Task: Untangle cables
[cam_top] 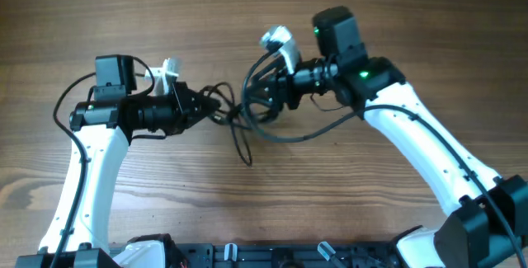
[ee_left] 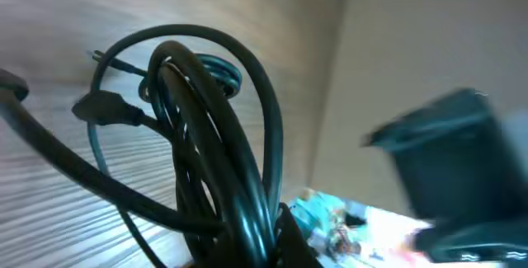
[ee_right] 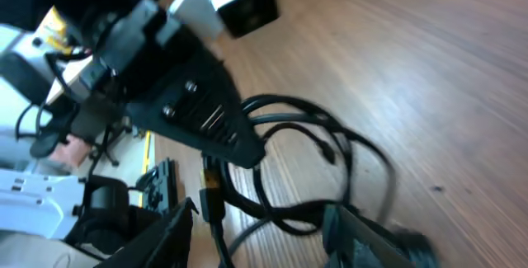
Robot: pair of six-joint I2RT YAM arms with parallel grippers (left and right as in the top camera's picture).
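The cables (cam_top: pixel 247 107) are hanging knotted above the centre of the surface (cam_top: pixel 124 12). Left jaws are clamping the bundle from 9 o'clock; right jaws are standing half open at 3 o'clock. Untangling is judged barely beginning: no cord is hanging separate.

Arms: two. Left arm (cam_top: pixel 95 165), right arm (cam_top: pixel 421 136).
Tools: two, one per arm. Left tool (cam_top: pixel 213 111), right tool (cam_top: pixel 262 95).
Wrist cameras (cam_top: pixel 114 74): two, one per arm.
Green lights (cam_top: pixel 360 74): two, both on right arm.
Bench (cam_top: pixel 247 4): one.
Cable bundle (cam_top: pixel 247 107): one tangled mass. Cords inside not countable, loops overlap.
Plug ends (ee_left: pixel 103 107): two in left wrist view, one gold-tipped in right wrist view.
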